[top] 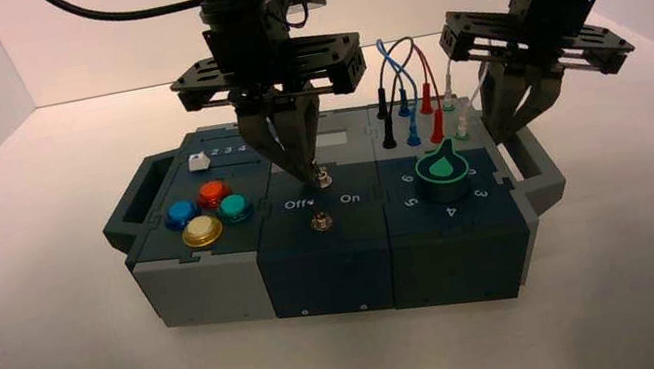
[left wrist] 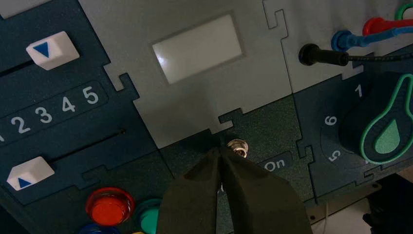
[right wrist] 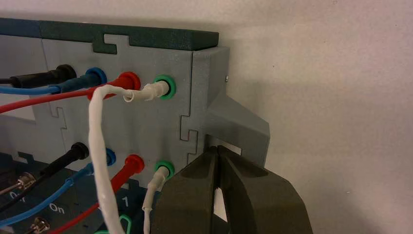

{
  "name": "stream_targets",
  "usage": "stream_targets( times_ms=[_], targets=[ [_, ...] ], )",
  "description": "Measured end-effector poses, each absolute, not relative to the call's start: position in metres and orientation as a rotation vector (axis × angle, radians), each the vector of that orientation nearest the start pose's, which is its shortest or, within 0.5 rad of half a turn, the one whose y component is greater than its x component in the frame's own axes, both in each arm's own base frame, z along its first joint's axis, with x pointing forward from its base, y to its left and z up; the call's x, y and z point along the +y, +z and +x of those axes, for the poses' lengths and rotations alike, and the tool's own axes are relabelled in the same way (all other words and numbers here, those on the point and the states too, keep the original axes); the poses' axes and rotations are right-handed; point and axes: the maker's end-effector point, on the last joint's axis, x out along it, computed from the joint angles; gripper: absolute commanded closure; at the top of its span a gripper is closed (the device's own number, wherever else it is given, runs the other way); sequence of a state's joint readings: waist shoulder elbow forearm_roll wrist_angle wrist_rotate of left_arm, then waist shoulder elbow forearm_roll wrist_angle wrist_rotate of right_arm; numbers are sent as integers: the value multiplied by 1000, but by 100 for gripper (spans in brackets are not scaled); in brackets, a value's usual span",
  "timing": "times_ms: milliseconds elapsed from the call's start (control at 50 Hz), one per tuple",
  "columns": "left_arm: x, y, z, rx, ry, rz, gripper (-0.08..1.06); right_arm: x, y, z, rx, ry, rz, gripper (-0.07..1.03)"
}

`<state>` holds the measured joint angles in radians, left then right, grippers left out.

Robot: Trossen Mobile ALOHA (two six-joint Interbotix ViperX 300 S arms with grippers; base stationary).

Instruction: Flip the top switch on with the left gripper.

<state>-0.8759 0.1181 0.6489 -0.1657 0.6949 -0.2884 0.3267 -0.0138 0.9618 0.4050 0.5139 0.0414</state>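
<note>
The top switch (top: 324, 179) is a tiny silver toggle in the box's dark middle panel, above the "Off" and "On" lettering. In the left wrist view the top switch (left wrist: 237, 146) shows right beside my fingertips, with the "On" label (left wrist: 275, 165) on its other side. My left gripper (top: 314, 175) is shut and empty, pointing down, its tips (left wrist: 220, 150) close against the switch's Off side. The lever is partly hidden by the fingers (left wrist: 253, 190). My right gripper (top: 503, 133) is shut and empty, hanging by the box's right handle (right wrist: 238, 124).
The twin toggle (top: 319, 221) sits just below the lettering. Coloured buttons (top: 206, 214) lie to the left, two white sliders (left wrist: 52, 48) beyond them. The green-pointer knob (top: 443, 170) and plugged wires (top: 409, 99) are to the right. A pale window (left wrist: 197, 48) lies behind the switch.
</note>
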Motion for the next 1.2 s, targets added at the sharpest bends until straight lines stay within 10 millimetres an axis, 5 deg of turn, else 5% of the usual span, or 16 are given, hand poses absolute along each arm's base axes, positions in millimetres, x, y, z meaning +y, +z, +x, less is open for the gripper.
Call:
stream_targets(
  times_ms=[980,1200],
  targets=[
    [-280,36,196,1541,-503,311,101,114,12,231,1497,137,223,99],
    [-298,46,193,1514,-545,321,101,114,12,232,1491,136,221,99]
  ],
)
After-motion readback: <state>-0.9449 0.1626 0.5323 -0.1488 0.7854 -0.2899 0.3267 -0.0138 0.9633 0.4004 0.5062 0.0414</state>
